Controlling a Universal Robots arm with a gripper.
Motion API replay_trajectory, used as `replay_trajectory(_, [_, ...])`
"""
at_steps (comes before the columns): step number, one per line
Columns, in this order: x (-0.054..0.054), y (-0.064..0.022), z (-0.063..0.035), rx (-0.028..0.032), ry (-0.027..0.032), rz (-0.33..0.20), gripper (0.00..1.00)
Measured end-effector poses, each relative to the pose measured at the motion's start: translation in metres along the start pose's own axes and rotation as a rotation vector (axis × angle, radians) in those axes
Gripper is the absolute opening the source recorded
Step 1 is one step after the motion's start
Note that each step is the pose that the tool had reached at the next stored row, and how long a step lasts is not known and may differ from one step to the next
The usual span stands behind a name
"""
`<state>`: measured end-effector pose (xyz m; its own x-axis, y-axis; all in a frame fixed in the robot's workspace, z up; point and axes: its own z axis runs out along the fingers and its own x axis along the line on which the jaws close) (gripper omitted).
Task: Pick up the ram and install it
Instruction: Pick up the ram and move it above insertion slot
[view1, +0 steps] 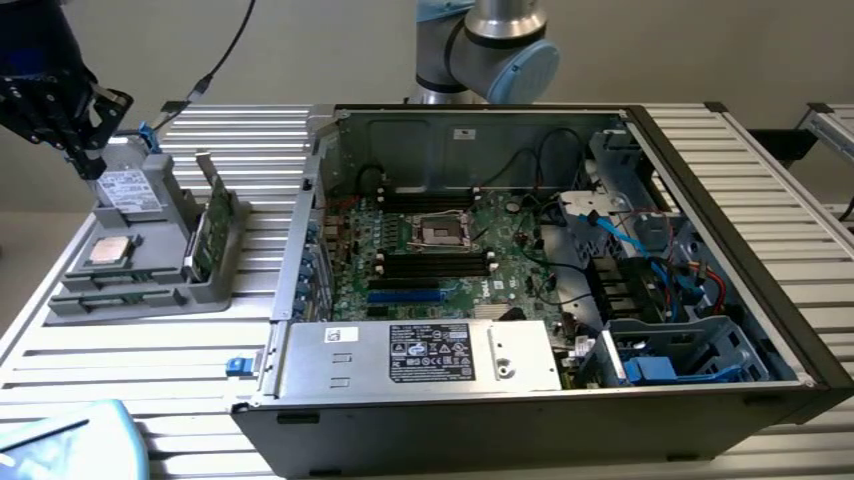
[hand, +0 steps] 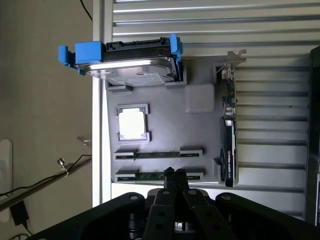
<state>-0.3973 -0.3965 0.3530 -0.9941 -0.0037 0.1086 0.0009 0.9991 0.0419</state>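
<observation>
Ram (hand: 150, 176) lies in the tray's (hand: 165, 130) edge slot below my hand (hand: 174, 173), fingers pressed together, holding nothing; ribbed worktop (hand: 200, 30) alongside.

Arm (view1: 483, 48) upright at exterior view's top centre; gripper (hand: 174, 172) at that view's far left, pointing down, fingertips pressed together, no gap.

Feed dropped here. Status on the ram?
Tool shut, empty, above tray. Ram lying in tray slot, under tool tips. Nothing between them.

Tool (view1: 88, 160) above grey parts tray (view1: 134, 305)
</observation>
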Motion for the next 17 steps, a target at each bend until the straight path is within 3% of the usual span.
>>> replay_trajectory(5, [0.0, 0.0024, 0.002, 0.0019, -0.0006, -0.006, 0.11])
replay_trajectory(17, [-0.001, 0.0022, 0.0134, 0.025, 0.008, -0.218, 0.11])
